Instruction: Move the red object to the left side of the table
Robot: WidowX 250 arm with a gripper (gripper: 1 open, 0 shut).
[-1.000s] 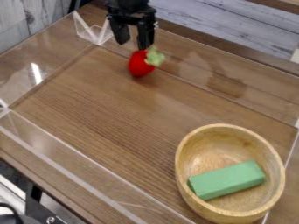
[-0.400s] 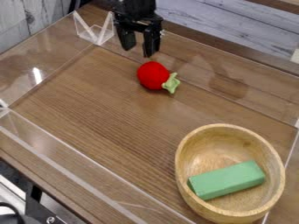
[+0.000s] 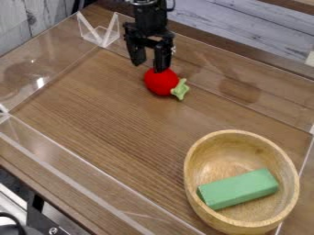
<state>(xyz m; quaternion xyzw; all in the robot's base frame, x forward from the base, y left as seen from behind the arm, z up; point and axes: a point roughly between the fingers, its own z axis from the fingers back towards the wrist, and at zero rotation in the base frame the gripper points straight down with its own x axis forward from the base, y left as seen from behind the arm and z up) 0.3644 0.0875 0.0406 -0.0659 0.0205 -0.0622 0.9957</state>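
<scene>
Now the red object (image 3: 160,81) lies on the table (image 3: 98,128) toward the far side, leaf to the right, with the gripper (image 3: 149,60) spread wide just above it, holding nothing, and the bowl (image 3: 208,156) with its green block (image 3: 238,189) well apart at near right.

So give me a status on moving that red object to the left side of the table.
Done: nothing visible yet; the red object sits on the table near the far wall, not on the left side. In hand: the gripper is just above it, fingers open, not gripping. Left: close on it, carry it left, release. The green block lies in the wooden bowl.
</scene>
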